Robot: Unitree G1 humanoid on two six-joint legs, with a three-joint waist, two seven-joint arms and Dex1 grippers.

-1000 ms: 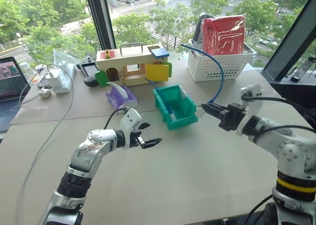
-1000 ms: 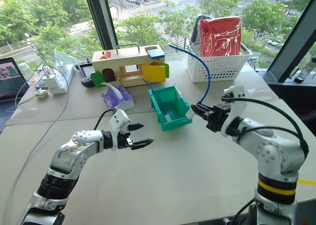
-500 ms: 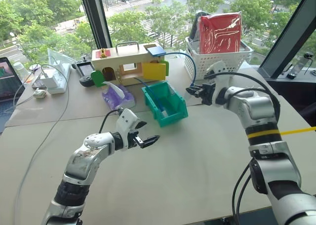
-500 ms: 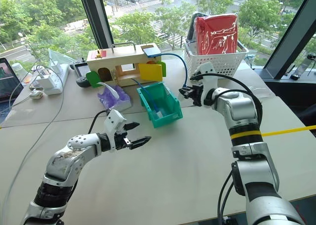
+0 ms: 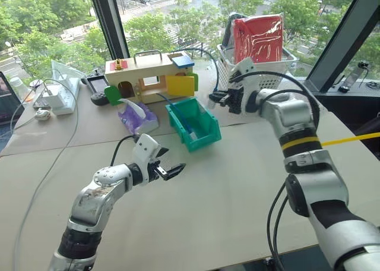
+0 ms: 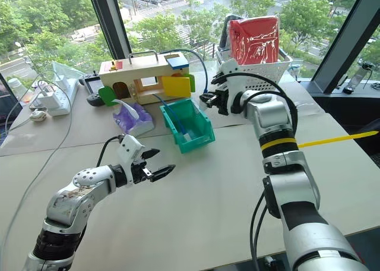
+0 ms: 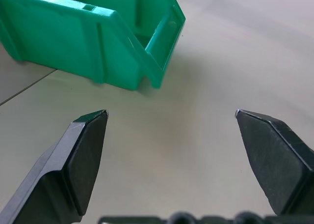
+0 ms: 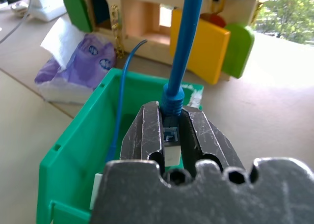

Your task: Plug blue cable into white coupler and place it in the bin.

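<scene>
While left gripper [image 7: 169,116] gapes, right gripper [image 8: 169,128] pinches blue cable [image 8: 182,47]

**Right gripper clamps the cable plug above the bin**

The right gripper [image 8: 169,130] has its two black fingers [image 8: 144,133] pressed on the plug end of the blue cable [image 8: 185,42], which rises away from them; beneath sits the bin [image 8: 73,150], a second thin blue cable [image 8: 120,101] leaning inside it; beyond lie a purple tissue pack [image 8: 81,64] and a wooden toy house [image 8: 162,17] with yellow and green doors.
</scene>
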